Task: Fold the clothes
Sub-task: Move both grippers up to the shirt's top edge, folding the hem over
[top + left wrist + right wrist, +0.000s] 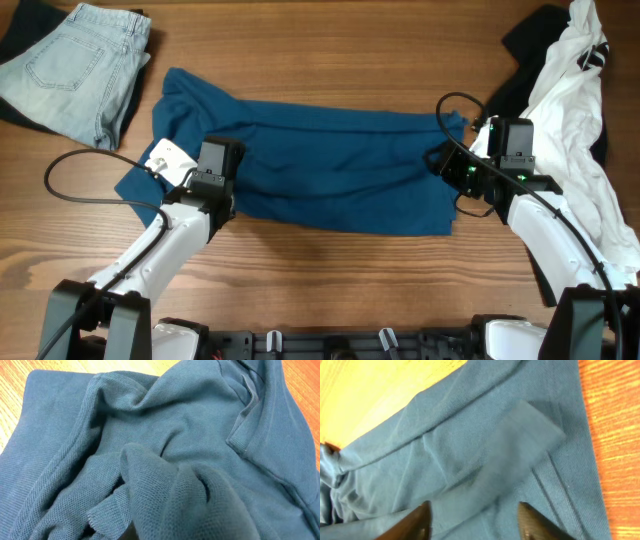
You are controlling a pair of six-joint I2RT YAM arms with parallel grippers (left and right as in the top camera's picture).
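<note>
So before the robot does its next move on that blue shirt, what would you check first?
1. Left gripper grips the teal shirt: ok. It is shut, with cloth bunched right at it in the left wrist view, though the fingers themselves are hidden.
2. Right gripper open: ok, fingers stand apart above the cloth.
3. Shirt lying smooth: not ok, it is wrinkled and its left end is bunched.
4. Jeans clear of the shirt: ok, they lie apart.
5. White garment clear of the shirt's right edge: ok, a strip of table lies between them.
</note>
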